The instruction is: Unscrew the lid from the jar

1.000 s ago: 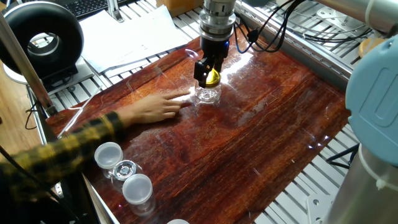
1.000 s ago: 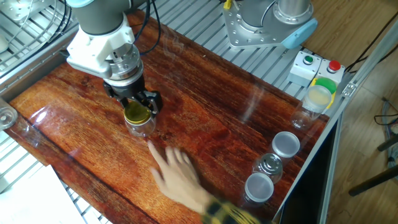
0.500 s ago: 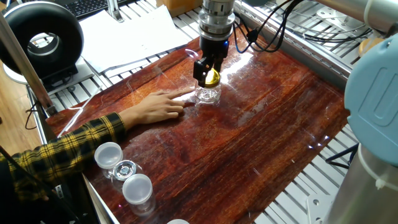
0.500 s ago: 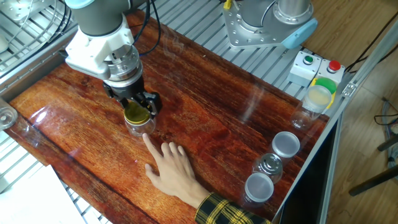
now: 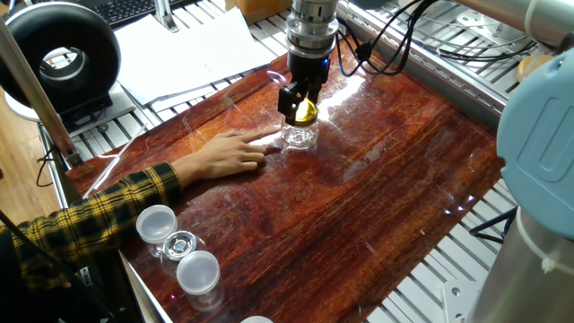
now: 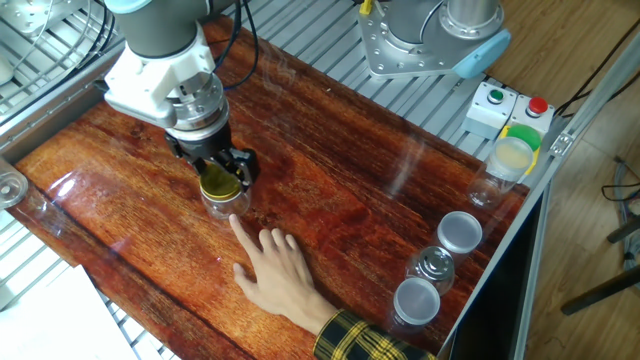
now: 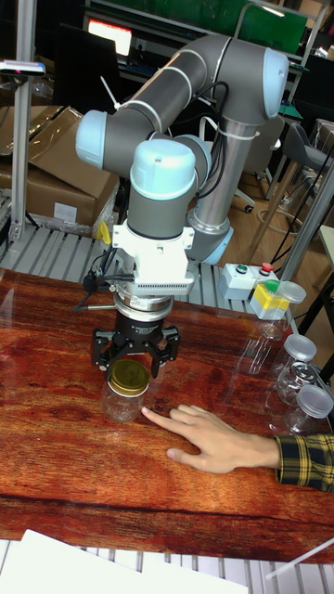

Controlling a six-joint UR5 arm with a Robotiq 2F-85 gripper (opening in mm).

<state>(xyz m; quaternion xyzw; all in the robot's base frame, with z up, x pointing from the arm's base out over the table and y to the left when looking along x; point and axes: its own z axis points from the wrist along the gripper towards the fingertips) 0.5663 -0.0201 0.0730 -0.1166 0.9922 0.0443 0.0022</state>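
Observation:
The jar (image 5: pixel 300 137) (image 6: pixel 228 206) (image 7: pixel 123 405) is small, clear glass and stands upright on the wooden table (image 5: pixel 377 197). The yellow-gold lid (image 5: pixel 308 111) (image 6: pixel 220 186) (image 7: pixel 128 377) sits on its neck. My gripper (image 5: pixel 300 109) (image 6: pixel 220 172) (image 7: pixel 131 364) comes straight down over it, with its dark fingers (image 6: pixel 246 166) flanking the lid closely on both sides, shut on it. A person's hand (image 5: pixel 224 152) (image 6: pixel 275 270) (image 7: pixel 218 436) lies flat on the table, its index fingertip touching the jar's base.
Clear cups with white lids (image 5: pixel 157 224) (image 6: pixel 460 232) (image 7: pixel 301 348) stand in a group at one table corner. A button box (image 6: pixel 505 105) and a green-topped yellow box sit beyond the edge. White paper (image 5: pixel 188 49) and a black round device (image 5: pixel 58 54) lie off the other side.
The person's hand was already by the jar, has barely moved and now rests with a fingertip against it. My gripper, the lid and the jar have not moved.

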